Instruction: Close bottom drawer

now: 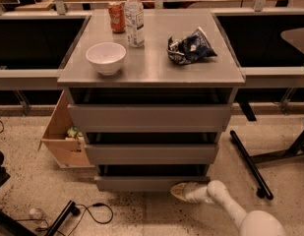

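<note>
Cabinet (151, 70) of three grey drawers is seen from above and in front, on a speckled floor between two dark side counters. The bottom drawer (141, 183) – the lowest and narrowest of the three, with a plain flat front and no handle – is seen just above the floor, its front standing forward with a dark gap shown above it. Above it are stacked the wider middle drawer (151, 154) and the widest top drawer (149, 118), each also shown with a dark gap over its front.

The gripper (182, 191) is held low near the floor, just in front of the right part of the bottom drawer's front and pointed left; contact with the front cannot be confirmed, and whether the gripper is released or clenched cannot be told. It is carried by a white arm (225, 204) reaching in from the lower right corner.

On the cabinet top are set a white bowl (106, 58) at the left, a clear bottle (135, 17) and a red can (116, 16) side by side at the back, and a crumpled dark snack bag (190, 47) at the right. A cardboard box (63, 144) is placed on the floor against the cabinet's left side – some small items are seen in it. A black cable (92, 209) is trailed across the floor at lower left, and black chair legs (250, 163) are seen at the right.
</note>
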Controlling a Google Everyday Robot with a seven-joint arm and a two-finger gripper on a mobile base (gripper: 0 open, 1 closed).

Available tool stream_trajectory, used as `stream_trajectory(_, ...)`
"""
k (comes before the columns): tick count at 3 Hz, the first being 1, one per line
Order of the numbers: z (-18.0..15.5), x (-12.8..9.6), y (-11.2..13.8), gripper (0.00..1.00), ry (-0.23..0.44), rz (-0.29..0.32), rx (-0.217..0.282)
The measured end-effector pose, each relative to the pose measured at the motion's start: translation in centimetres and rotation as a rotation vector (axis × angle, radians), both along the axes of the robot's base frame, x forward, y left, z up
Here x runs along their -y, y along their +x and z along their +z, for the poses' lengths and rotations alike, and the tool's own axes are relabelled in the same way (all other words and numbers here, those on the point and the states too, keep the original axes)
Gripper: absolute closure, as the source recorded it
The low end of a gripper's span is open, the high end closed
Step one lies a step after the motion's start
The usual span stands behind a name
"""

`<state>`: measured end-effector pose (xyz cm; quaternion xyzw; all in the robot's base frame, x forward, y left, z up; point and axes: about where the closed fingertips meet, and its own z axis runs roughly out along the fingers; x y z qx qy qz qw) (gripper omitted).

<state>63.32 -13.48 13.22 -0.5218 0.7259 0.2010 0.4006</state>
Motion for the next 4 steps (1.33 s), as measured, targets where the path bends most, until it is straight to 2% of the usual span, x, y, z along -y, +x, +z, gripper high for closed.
stream_trajectory(1,0.00,0.00,0.00,0.11,0.000,0.000,0.000)
stream_trajectory(2,0.00,0.00,0.00,0.00,0.000,0.000,0.000)
stream_trajectory(3,0.00,-0.01,0.00,0.00,0.000,0.000,0.000)
stream_trajectory(4,0.00,-0.01,-0.01,0.16,0.000,0.000,0.000)
